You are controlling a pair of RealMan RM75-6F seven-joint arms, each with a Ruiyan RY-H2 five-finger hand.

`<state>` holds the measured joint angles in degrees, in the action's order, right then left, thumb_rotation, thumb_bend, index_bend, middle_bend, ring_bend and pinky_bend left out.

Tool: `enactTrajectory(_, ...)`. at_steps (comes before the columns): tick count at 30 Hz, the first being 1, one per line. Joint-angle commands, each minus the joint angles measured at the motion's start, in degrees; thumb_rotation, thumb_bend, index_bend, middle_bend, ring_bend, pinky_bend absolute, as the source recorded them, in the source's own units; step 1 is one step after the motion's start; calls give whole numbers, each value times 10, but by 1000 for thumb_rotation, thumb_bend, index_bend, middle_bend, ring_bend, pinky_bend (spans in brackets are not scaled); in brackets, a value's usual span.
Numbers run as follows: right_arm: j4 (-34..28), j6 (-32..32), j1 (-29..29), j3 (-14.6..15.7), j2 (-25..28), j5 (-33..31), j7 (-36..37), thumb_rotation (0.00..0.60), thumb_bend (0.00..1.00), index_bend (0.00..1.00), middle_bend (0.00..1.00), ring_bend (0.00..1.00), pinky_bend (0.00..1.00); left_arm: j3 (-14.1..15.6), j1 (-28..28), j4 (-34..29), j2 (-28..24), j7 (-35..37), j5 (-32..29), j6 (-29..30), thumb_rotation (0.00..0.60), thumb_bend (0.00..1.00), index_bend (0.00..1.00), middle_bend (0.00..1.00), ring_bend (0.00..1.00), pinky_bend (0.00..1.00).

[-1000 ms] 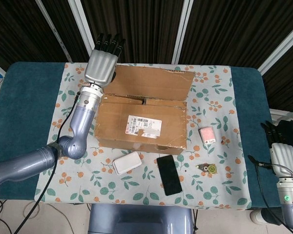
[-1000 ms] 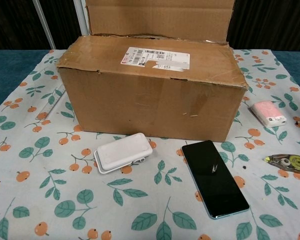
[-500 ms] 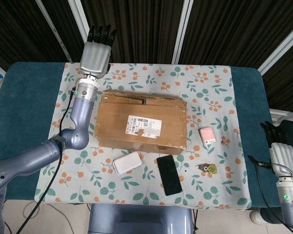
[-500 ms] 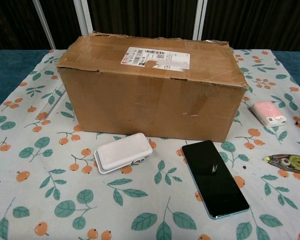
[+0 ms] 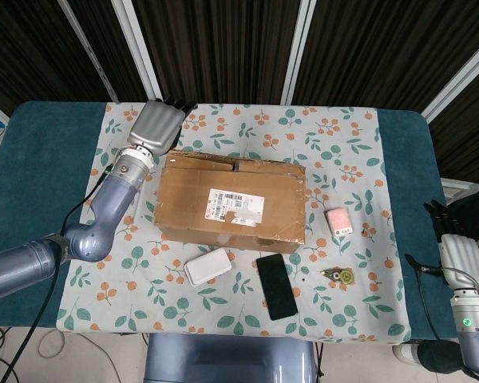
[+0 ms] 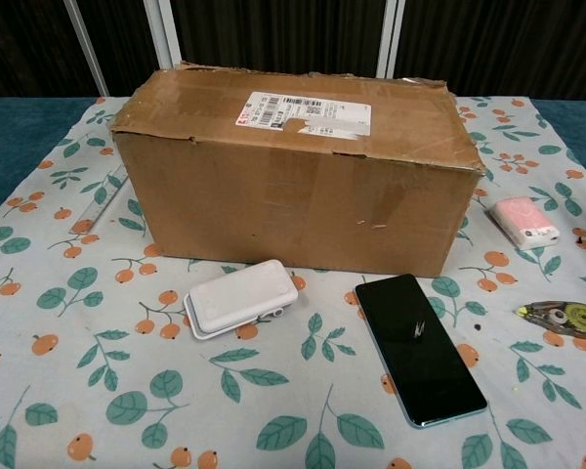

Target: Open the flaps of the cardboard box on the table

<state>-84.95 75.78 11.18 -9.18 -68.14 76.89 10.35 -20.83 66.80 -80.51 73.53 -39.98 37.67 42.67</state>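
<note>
The left hand (image 5: 156, 126), grey-backed with dark fingers, hovers just beyond the far left corner of the brown cardboard box (image 5: 233, 201); it holds nothing, and I cannot tell how far its fingers are spread. The right hand (image 5: 455, 249) hangs well apart, off the table's right edge, holding nothing, its fingers straight and close together. The box sits mid-table on the floral cloth (image 5: 347, 136), flaps lying flat, white shipping label (image 6: 303, 113) on top. It looks light and stiff but worn, with torn, softened edges. The best hold is probably the ragged far flap edge (image 5: 235, 159), lifted gently so the creased board folds instead of tearing.
</note>
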Motion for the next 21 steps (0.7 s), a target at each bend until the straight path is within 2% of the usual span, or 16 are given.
enactTrajectory(1, -1, -1, 0, 0, 1, -1, 0, 600, 270, 0, 0, 20, 221, 18, 1, -9, -1, 4, -6, -4, 600, 856, 317, 386, 371, 495)
enactTrajectory(5, -2, -1, 0, -1, 2, -2, 1, 600, 272, 0, 0, 20, 221, 34, 9, -7, 10, 7, -13, 0, 600, 860, 334, 420, 395, 504)
enactTrajectory(21, -3, -1, -1, -2, 4, -2, 7, 600, 281, 0, 0, 20, 221, 72, 42, 0, 52, 14, -32, 2, 600, 861, 351, 447, 402, 504)
